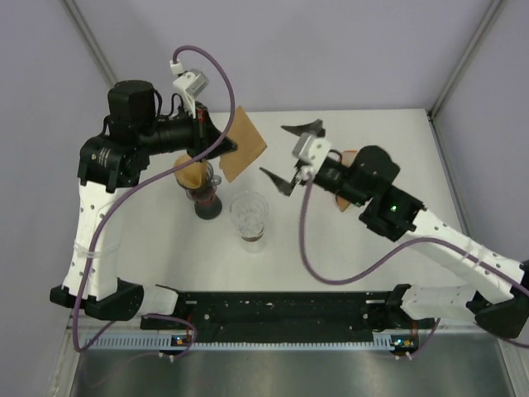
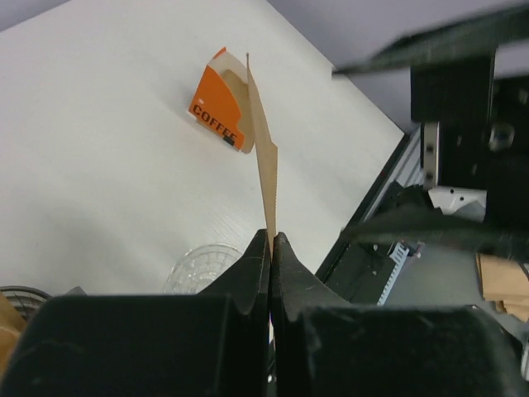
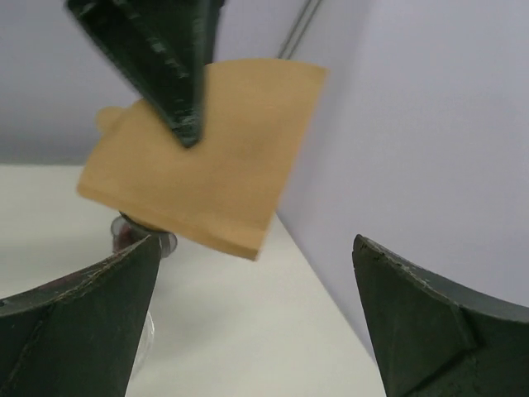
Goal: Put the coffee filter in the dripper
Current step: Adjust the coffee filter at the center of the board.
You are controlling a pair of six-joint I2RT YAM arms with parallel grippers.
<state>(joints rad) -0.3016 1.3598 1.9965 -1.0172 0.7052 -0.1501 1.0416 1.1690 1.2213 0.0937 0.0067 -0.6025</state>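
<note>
My left gripper (image 1: 223,149) is shut on a flat brown coffee filter (image 1: 246,142) and holds it in the air above the table's back. In the left wrist view the filter (image 2: 266,169) stands edge-on out of the shut gripper (image 2: 271,241). My right gripper (image 1: 276,151) is open and empty, its jaws spread just right of the filter. In the right wrist view the filter (image 3: 211,165) hangs ahead of the open gripper (image 3: 256,318), pinched by the left fingers (image 3: 161,58). A clear glass dripper (image 1: 250,215) stands below, also in the left wrist view (image 2: 202,265).
A second dripper with a brown filter (image 1: 191,175) sits on a dark carafe (image 1: 207,203) left of the clear one. An orange COFFEE box (image 2: 221,112) lies on the white table (image 1: 165,248), mostly behind my right arm. A black rail (image 1: 281,310) runs along the near edge.
</note>
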